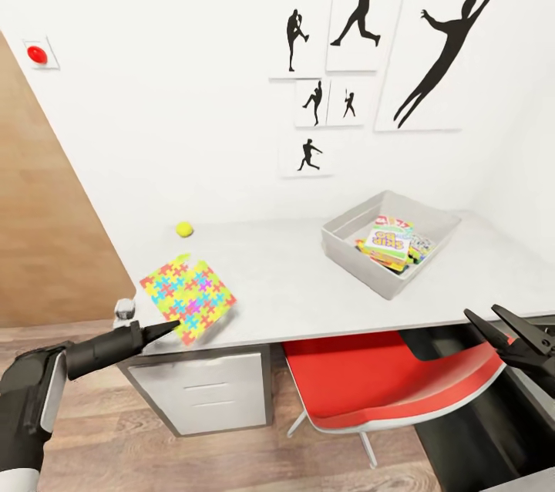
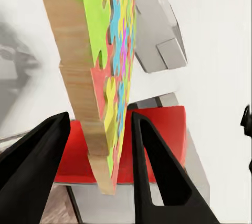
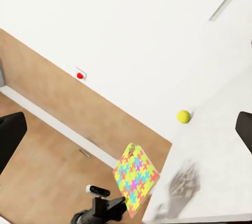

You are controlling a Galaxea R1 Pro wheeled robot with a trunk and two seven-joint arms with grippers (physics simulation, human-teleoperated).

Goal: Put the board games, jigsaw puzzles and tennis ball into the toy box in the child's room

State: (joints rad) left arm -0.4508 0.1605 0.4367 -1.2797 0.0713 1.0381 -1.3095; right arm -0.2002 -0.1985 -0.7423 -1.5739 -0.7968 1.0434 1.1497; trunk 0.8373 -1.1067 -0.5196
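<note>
A jigsaw puzzle [image 1: 187, 295] of pink, yellow, green and blue pieces hangs slightly above the front left corner of the light grey table [image 1: 293, 291], casting a shadow on it. My left gripper [image 1: 166, 330] is shut on its near edge. In the left wrist view the puzzle [image 2: 113, 77] stands edge-on between both fingers [image 2: 157, 171]. The tennis ball [image 1: 183, 229] rests on the table near the wall, also seen as the ball [image 3: 183, 116]. The toy box [image 1: 347, 245] at the table's right holds a SKIP-BO board game [image 1: 388, 241] on other colourful boxes. My right gripper [image 1: 493, 322] is open and empty at the right.
A red chair [image 1: 385, 388] is tucked under the table between white drawers [image 1: 204, 392] and the dark desk part [image 1: 462, 430]. A red button [image 1: 37, 54] sits on the wall. Wood panelling and plank floor lie to the left.
</note>
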